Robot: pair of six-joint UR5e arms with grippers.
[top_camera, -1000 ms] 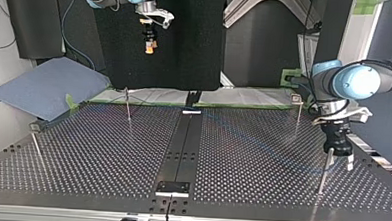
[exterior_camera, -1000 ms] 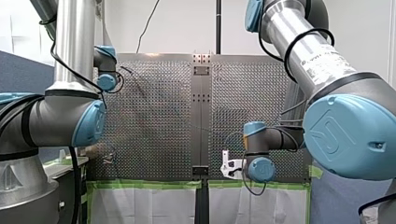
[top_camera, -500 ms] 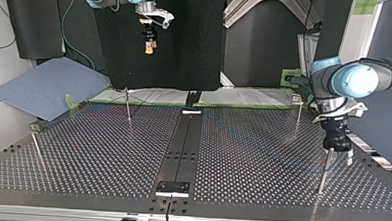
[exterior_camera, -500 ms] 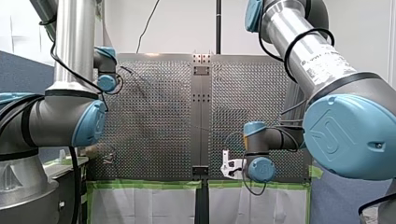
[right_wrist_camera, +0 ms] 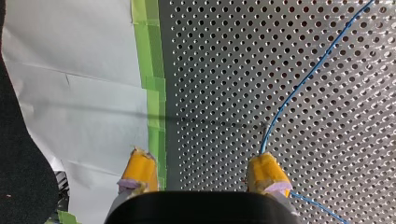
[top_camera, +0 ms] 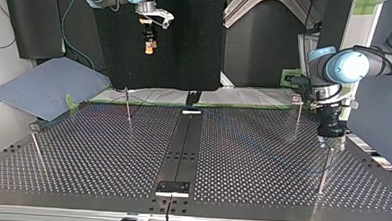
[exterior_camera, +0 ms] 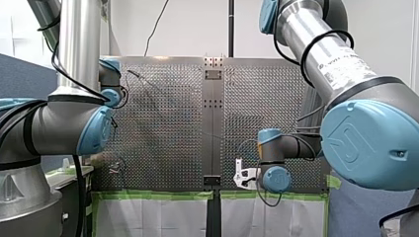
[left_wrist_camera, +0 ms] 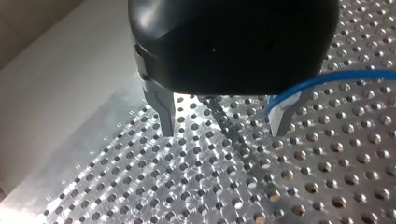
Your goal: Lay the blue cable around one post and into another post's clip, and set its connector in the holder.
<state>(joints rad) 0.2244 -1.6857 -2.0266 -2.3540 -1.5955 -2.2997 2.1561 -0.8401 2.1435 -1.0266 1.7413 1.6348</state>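
Quick rundown. In the top view my left claw (top_camera: 329,130) is at roughly 3 o'clock, low over the perforated tabletop (top_camera: 107,151). It's just above the tip of a thin post (top_camera: 324,168) that stands at about 4 o'clock.

The left wrist view shows that claw wide open. Its two metal fingers (left_wrist_camera: 162,114) are well apart with nothing pinched, and only a dark shadow on the plate shows in the gap between them. The blue cable (left_wrist_camera: 327,78) comes in from the side and runs up against one finger. It's lying there, not clamped.

My right claw (top_camera: 148,42) is way up at 11 o'clock in the top view, hanging high above the tabletop in front of a black panel (top_camera: 187,40).

In the right wrist view it's also spread wide, yellow pads (right_wrist_camera: 139,169) far apart and gripping nothing. The cable snakes across the perforated plate ahead of the claw and ends up right at one pad. I can't tell if it actually touches. A short bit of it shows again just beside that same pad, close to the claw's body.

Ahead of the other pad, a strip of green tape (right_wrist_camera: 150,93) runs along the plate's edge, with white paper (right_wrist_camera: 70,93) beyond it.

A blue cloth (top_camera: 45,86) lies off the tabletop at around 9 o'clock in the top view.
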